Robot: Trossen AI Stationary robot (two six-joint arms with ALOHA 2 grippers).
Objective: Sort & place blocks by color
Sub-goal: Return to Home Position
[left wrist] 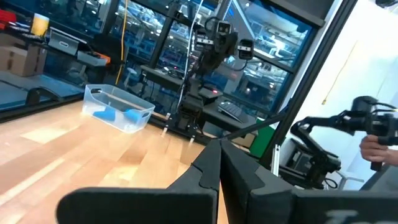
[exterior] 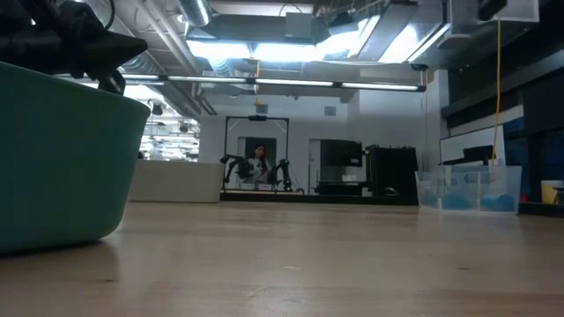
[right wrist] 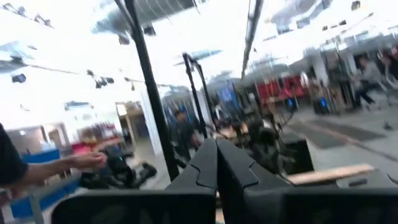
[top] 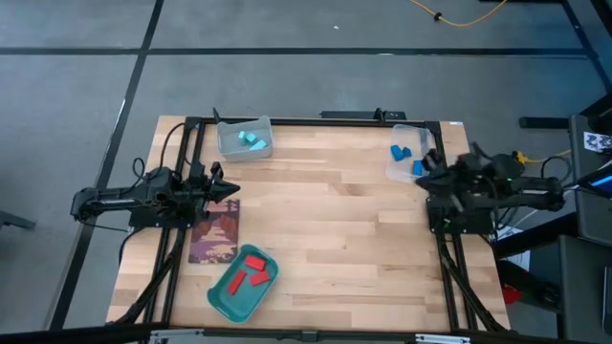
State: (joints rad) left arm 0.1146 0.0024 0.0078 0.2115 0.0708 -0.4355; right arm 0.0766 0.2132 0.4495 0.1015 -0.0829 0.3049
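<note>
My left gripper hangs at 9 o'clock, my right gripper at 3. Red blocks lie in the teal tray at 7; cyan blocks in a bin at 11; blue blocks at 2.

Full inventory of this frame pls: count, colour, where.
red toy blocks: three, red, in teal plastic tray, near edge.
light cyan toy blocks: at least two, in far-left clear plastic bin.
dark blue toy blocks: at least two, in far-right clear plastic bin.
patterned card: one, dark red, beside tray.
left end effector: one, dark, shut, left side.
right end effector: one, dark, shut, by far-right bin.
</note>
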